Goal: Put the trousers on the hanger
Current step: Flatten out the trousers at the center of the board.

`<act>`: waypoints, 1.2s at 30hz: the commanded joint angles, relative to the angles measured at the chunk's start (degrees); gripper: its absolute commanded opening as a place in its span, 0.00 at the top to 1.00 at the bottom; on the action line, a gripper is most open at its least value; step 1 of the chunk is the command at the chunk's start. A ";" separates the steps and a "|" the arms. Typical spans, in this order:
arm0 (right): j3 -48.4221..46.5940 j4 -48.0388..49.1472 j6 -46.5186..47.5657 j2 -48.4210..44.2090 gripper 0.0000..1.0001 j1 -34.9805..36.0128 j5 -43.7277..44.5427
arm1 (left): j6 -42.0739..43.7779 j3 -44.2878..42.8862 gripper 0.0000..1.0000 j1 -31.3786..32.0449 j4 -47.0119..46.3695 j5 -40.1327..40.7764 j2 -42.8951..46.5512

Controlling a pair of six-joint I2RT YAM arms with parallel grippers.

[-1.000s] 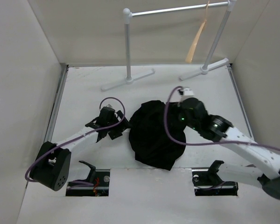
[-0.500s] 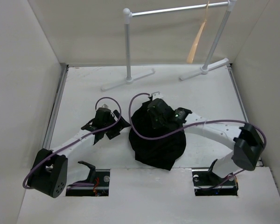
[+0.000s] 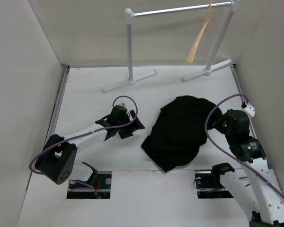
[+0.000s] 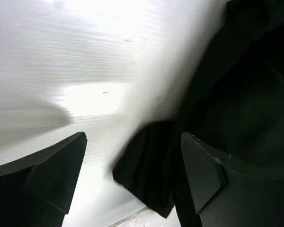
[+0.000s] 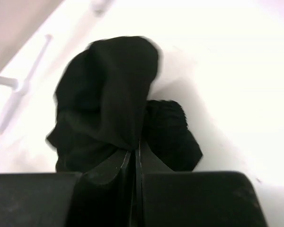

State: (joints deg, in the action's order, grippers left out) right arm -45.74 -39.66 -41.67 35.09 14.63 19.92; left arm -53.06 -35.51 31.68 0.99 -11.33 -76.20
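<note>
The black trousers (image 3: 180, 130) lie bunched on the white table, right of centre. My right gripper (image 3: 217, 122) is at their right edge and, in the right wrist view, my right gripper (image 5: 135, 155) is shut on a fold of the trousers (image 5: 109, 94). My left gripper (image 3: 134, 126) stands open just left of the heap. In the left wrist view, a corner of the trousers (image 4: 149, 170) lies ahead between the spread fingers (image 4: 213, 175), and nothing is gripped. The tan hanger (image 3: 199, 40) hangs from the rail at the back right.
The white-and-grey rail stand (image 3: 130, 47) stands at the back on two flat feet (image 3: 128, 81). Tall side walls close in the table on the left and right. Two cut-out slots (image 3: 90, 182) sit at the near edge by the arm bases.
My right gripper has shut on the trousers and dragged the heap to the right. My left gripper has followed to the right, still open.
</note>
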 commanded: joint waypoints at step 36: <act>-40.66 6.44 1.24 30.65 0.90 32.96 -6.65 | 4.19 -27.05 0.93 -29.46 19.03 -6.26 21.09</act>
State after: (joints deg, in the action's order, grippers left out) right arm -81.25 -35.55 -41.71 67.44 47.42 12.25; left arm -54.65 -55.37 0.30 10.13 -17.96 -57.47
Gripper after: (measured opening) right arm 0.099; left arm 0.073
